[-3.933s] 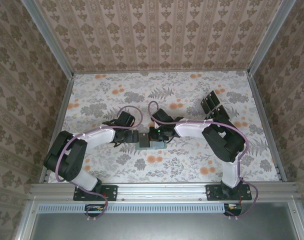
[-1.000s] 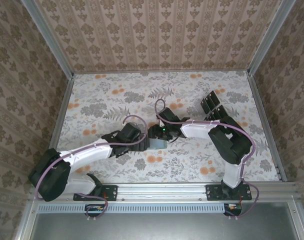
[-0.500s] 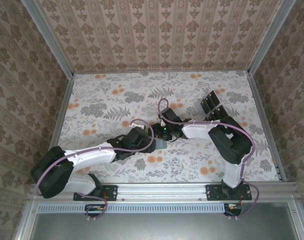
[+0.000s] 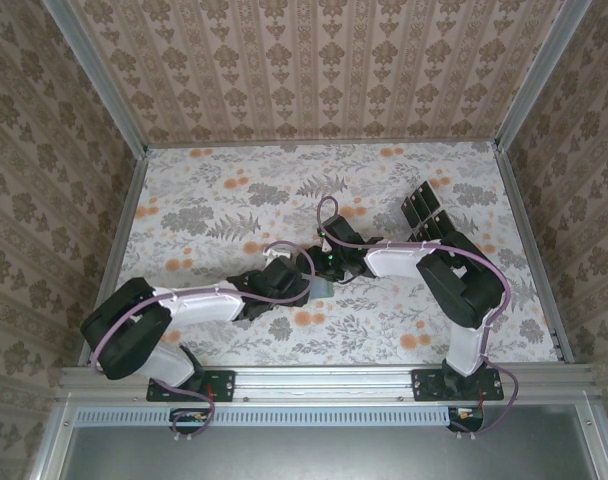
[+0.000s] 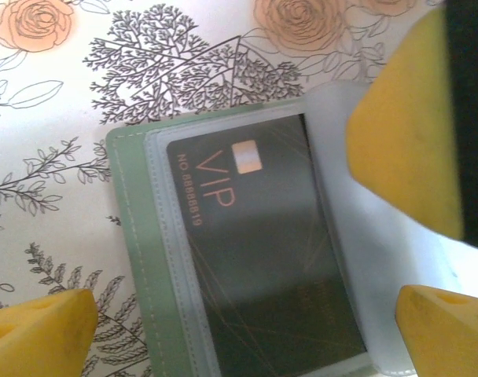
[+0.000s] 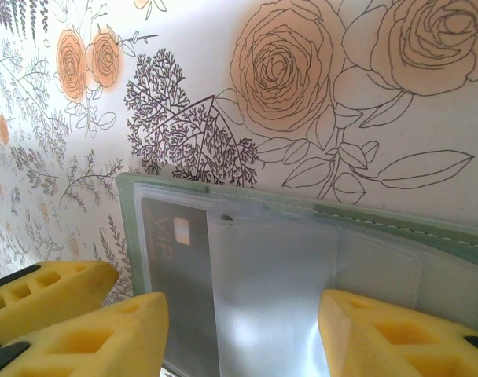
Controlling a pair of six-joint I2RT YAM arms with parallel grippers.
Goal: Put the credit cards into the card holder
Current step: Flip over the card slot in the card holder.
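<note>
A: Caught the left end effector (image 5: 239, 334) how?

B: Spread fully open, yellow fingers (image 5: 34, 334) wide apart and low over the card holder (image 5: 133, 259).

A: And found the right end effector (image 6: 243, 338)?

B: Part-way open, fingers set apart above the holder's clear pocket (image 6: 302, 290).

A: Placed the card holder where?

B: Lay flat at the middle of the floral counter (image 4: 214, 200), between both arms. Held one black VIP card (image 5: 262, 259) behind its clear window.

A: Spotted anything farther out?

B: Saw more black cards (image 4: 424, 210) grouped near the counter's far right, well apart from the holder.
</note>
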